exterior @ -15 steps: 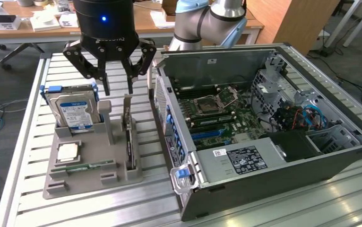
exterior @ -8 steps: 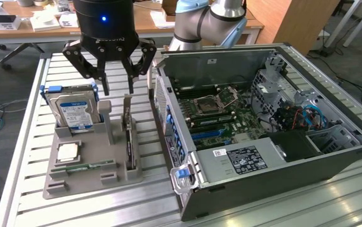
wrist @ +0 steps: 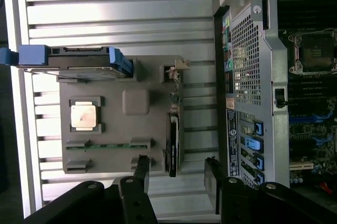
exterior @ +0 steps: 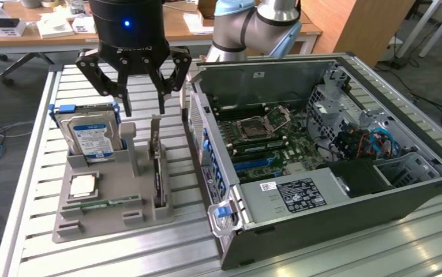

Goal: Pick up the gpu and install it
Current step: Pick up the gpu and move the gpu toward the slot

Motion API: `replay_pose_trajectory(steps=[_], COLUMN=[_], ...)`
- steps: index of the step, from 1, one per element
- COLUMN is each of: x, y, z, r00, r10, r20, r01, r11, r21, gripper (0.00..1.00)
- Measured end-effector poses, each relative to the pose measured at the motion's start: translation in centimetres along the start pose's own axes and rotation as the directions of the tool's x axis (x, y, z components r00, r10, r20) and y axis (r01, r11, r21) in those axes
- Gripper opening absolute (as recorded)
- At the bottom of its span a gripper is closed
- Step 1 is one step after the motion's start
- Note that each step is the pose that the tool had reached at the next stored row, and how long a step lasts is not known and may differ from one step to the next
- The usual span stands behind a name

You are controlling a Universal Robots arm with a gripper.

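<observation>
Case (exterior: pixel 321 144) is lying open just beside the gripper (exterior: pixel 144 108), which is hovering over the grey tray (exterior: pixel 75 228) with fingers spread apart, gripping nothing. Drive (exterior: pixel 90 135) is standing in the tray, off to the gripper's side. Gpu (exterior: pixel 159 179) is standing on edge in the tray, below the gap between the fingers, untouched

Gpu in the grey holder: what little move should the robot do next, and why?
Probably lower the tool straight down. It hangs open above the gpu, which stands on edge in the grey holder, untouched. In the wrist view the card lines up between its fingers, so descending should put one on each side.
</observation>
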State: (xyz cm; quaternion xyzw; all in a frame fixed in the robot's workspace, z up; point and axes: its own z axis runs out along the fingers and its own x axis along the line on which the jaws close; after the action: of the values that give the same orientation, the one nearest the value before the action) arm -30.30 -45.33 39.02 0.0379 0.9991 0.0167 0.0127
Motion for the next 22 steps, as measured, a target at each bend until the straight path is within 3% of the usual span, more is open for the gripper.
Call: replay_pose_trajectory(steps=[22], x=[0.1], y=[-0.11], z=[3.35], r00=[1.0000], r10=[0.000], r20=[0.0000], r01=[0.000], r11=[1.0000], r21=[0.0000], gripper=[0.55])
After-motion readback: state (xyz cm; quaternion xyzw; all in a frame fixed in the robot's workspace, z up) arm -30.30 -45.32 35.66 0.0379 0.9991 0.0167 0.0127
